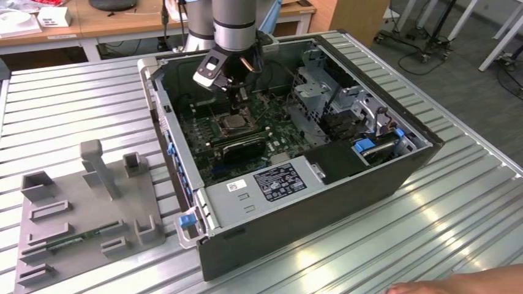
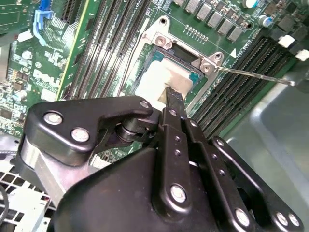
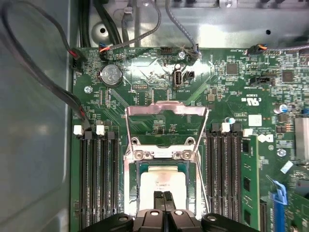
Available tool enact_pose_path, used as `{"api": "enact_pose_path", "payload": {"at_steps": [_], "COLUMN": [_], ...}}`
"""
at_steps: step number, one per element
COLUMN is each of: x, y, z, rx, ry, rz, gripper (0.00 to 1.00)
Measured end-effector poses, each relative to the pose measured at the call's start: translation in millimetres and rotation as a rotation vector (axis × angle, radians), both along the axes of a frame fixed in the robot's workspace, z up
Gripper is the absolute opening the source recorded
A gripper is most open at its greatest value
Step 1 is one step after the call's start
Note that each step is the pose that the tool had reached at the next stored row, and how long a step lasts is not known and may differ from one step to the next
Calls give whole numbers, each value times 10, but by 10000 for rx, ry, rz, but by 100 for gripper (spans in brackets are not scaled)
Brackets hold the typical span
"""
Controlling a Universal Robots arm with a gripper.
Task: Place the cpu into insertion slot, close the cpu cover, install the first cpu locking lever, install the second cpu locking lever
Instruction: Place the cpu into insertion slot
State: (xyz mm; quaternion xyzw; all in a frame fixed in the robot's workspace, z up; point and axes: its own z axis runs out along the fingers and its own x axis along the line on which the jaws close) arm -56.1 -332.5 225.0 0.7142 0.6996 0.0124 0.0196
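First wrist view: resting clenched tool [image 3: 162, 197] tips-together on chip [image 3: 161, 181], seemingly to seat it flat in socket [image 3: 190, 183], with cover [image 3: 166, 110] swung back for access.

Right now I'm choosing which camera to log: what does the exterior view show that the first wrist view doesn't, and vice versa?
Exterior view: the open computer case on the slatted table, a grey fixture tray, a person's hand. First wrist view: the cpu lying in the insertion slot, the cpu cover raised, a coin battery. Both: the gripper at the slot.
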Motion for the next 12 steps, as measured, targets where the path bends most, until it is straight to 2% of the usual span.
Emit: {"api": "enact_pose_path", "payload": {"at_steps": [12], "x": [0], "y": [0], "z": [250], "rx": [1], "ry": [0], "rz": [0], "gripper": [10]}}
